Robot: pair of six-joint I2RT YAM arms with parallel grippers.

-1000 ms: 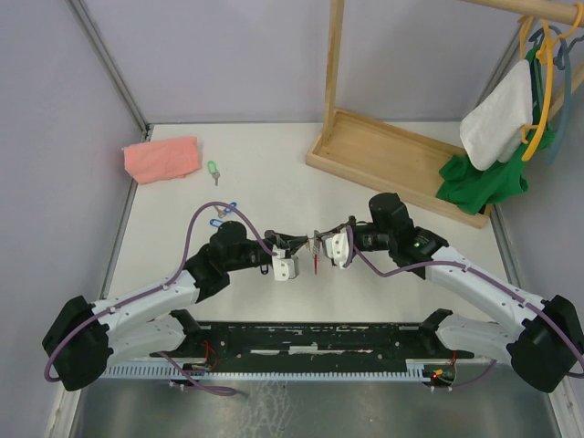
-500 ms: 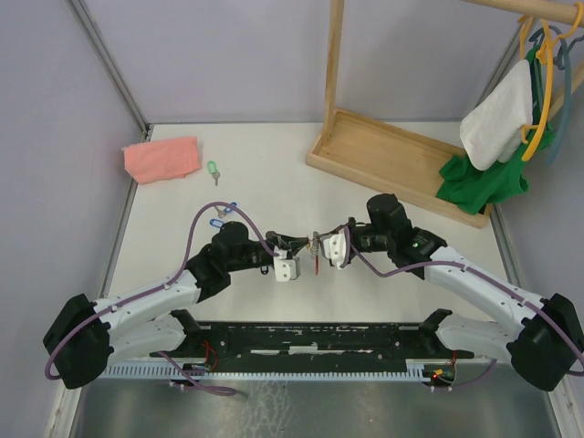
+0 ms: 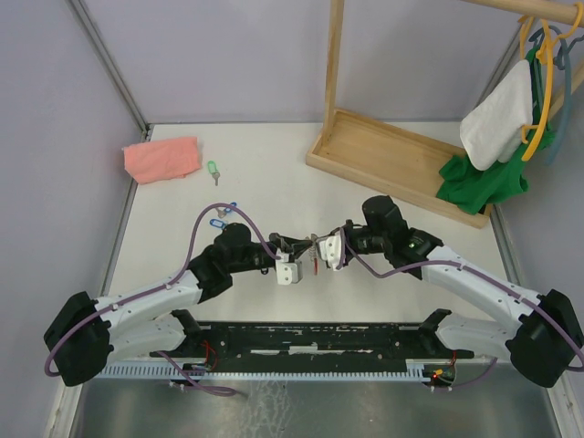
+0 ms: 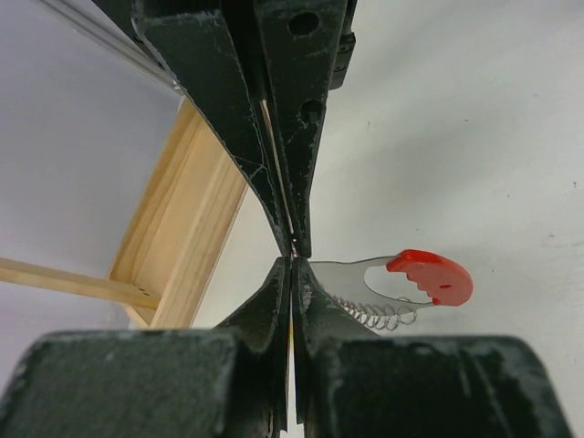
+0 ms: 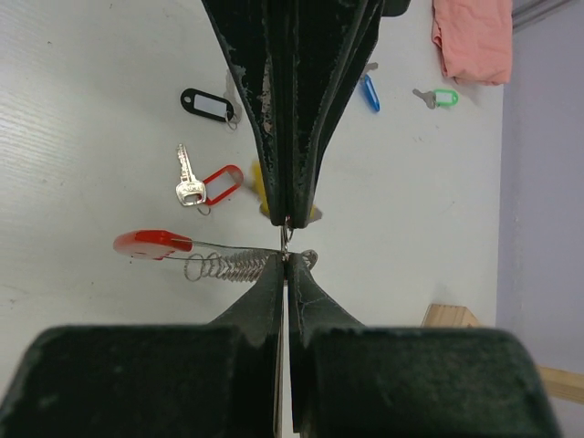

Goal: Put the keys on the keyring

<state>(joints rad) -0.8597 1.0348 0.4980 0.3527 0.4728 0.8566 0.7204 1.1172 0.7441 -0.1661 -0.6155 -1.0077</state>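
My two grippers meet tip to tip above the middle of the table. The right gripper [image 3: 321, 245] [image 5: 286, 260] is shut on the keyring [image 5: 151, 244] [image 4: 429, 276] [image 3: 316, 263], a red crescent with a silver coil [image 5: 228, 267] hanging to one side. The left gripper [image 3: 301, 248] [image 4: 292, 265] is shut on the yellow-tagged key [image 5: 260, 196]; its small wire ring [image 5: 286, 233] touches the keyring's wire at the jaw tips. Other keys lie on the table: red-tagged [image 5: 205, 185], black-tagged [image 5: 208, 105], blue-tagged [image 5: 368, 91] [image 3: 224, 212] and green-tagged [image 5: 438, 97] [image 3: 213, 170].
A pink cloth [image 3: 162, 158] lies at the back left. A wooden rack base [image 3: 392, 160] with an upright post stands at the back right, with white and green clothes [image 3: 493, 137] on hangers beyond it.
The two grippers have drawn a little closer together, so the yellow-tagged key now meets the keyring. Both stay shut.
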